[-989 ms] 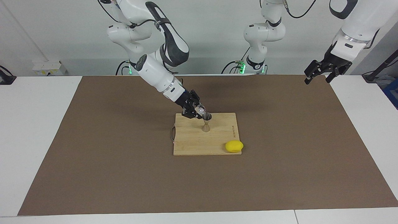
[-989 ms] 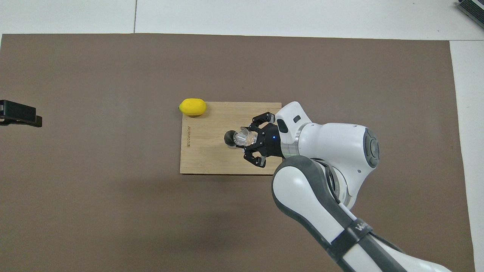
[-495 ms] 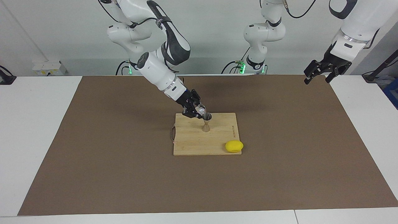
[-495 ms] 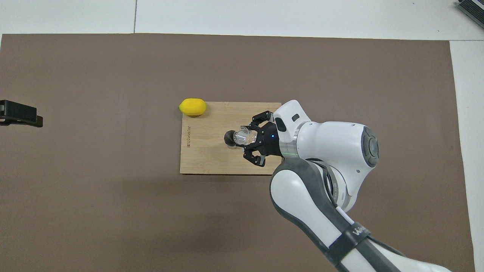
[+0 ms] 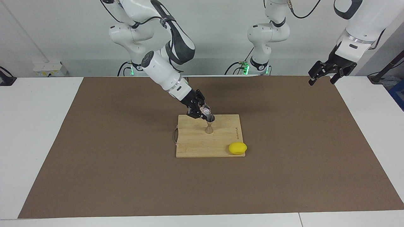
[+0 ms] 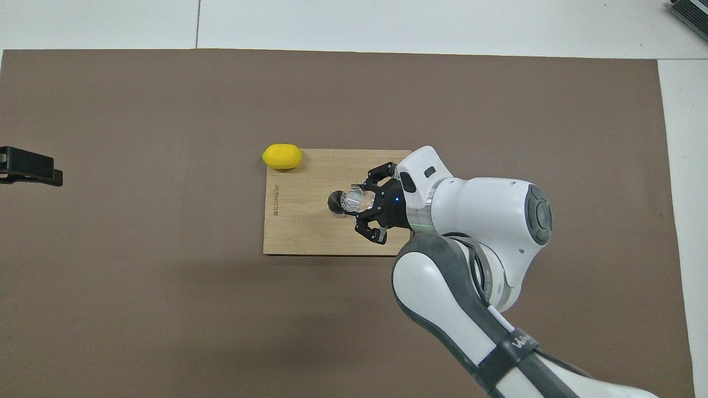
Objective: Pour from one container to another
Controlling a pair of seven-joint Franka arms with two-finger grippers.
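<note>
Clear glass cup sits tipped between the closed jaws of the right gripper, its long axis slanting down and its mouth aimed at the open top cone of the steel jigger. In the overhead view the cup projects from the gripper toward the left arm's end of the desk, its rim overlapping the jigger's dark mouth. Whether glass touches steel cannot be told. The jigger stands upright, long axis vertical, near the middle of a bamboo cutting board that lies on a brown mat. A yellow lemon rests at the board's corner farther from the robots, toward the left arm's end. The left gripper waits in the air over the mat's edge at its own end of the desk, jaws spread and holding nothing.
</note>
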